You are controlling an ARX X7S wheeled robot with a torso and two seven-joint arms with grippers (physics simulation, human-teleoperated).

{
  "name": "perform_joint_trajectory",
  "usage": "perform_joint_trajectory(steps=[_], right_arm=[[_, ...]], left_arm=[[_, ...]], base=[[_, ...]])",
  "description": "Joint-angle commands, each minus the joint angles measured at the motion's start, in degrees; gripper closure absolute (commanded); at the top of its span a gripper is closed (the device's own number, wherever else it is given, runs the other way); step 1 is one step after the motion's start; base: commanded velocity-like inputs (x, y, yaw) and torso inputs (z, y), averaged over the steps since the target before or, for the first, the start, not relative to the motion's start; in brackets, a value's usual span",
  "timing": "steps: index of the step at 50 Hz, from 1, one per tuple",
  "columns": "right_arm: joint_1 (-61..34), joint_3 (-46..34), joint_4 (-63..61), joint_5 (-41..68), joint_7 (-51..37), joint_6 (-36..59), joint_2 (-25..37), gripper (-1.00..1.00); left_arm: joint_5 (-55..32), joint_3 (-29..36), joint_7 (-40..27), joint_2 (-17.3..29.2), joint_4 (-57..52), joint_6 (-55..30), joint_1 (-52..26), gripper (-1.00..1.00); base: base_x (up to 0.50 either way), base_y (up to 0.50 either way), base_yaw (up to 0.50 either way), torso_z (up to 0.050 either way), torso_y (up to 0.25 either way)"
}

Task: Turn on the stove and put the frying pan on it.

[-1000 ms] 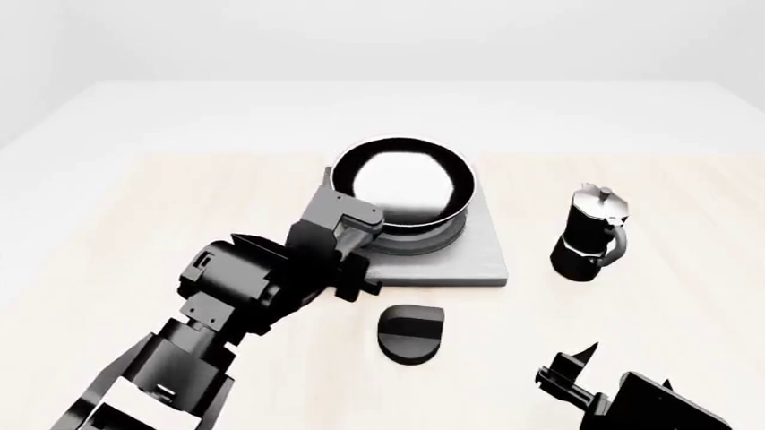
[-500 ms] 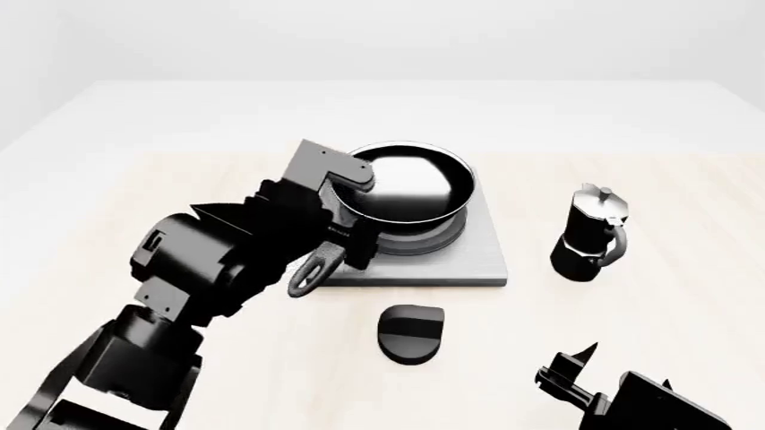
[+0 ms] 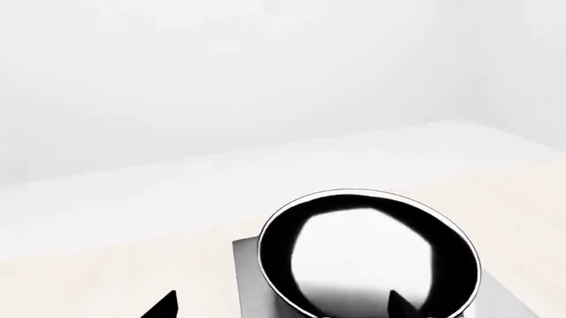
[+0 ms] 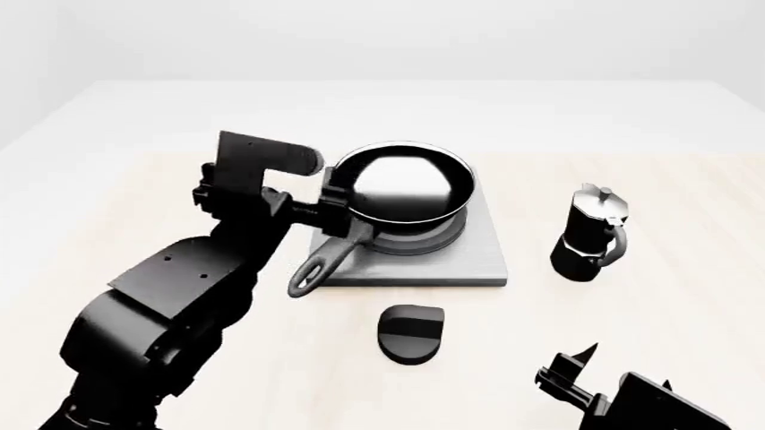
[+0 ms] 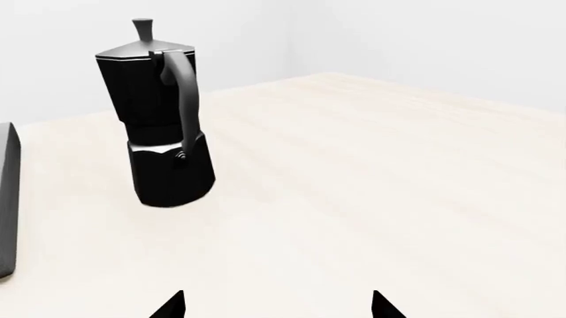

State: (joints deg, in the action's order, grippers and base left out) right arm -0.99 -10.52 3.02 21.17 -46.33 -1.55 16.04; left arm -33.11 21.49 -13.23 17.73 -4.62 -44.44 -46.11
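At the near right edge of the head view, the right gripper (image 4: 571,369) is seen low over the table (image 4: 669,305); in its wrist view two finger tips are seen well apart, so the jaws are spread and nothing is held. A little farther, the round black knob (image 4: 410,332) lies on the table, just in front of the stove (image 4: 478,260). The pan (image 4: 403,188) is placed on the grey stove plate, over the dark rings. Its long axis runs diagonally: the handle (image 4: 325,261) points toward the near left, and its end with the hole passes over the plate edge. The left gripper (image 4: 329,204) is seen just beside the pan rim, raised; its jaws are spread and empty. The moka pot (image 4: 590,233) stands upright right of the stove.
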Motion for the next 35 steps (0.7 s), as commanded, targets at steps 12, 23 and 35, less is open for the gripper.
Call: perform_joint_trajectory(steps=[12,23,35], right_arm=[[0.12,-0.33,-0.26,-0.34,-0.33,-0.5,0.28,-1.0],[0.21,-0.55,-0.51,-0.61,-0.55,-0.72,0.4,-1.0],[0.34,-0.65,-0.84,-0.9,-0.99,-0.86,0.54,-1.0]], left_arm=[[11.94,-4.96,-7.04,1.13,-12.48,32.95,25.78,-1.0],[17.01,-6.26,-10.08,-0.35,-10.41,43.68,33.22,-1.0],[17.56,-9.0,-11.35,-4.12,0.4,57.51,38.19,-1.0]], base=[[0.0,0.0,0.0,0.0,0.0],[0.0,0.0,0.0,0.0,0.0],[0.0,0.0,0.0,0.0,0.0]])
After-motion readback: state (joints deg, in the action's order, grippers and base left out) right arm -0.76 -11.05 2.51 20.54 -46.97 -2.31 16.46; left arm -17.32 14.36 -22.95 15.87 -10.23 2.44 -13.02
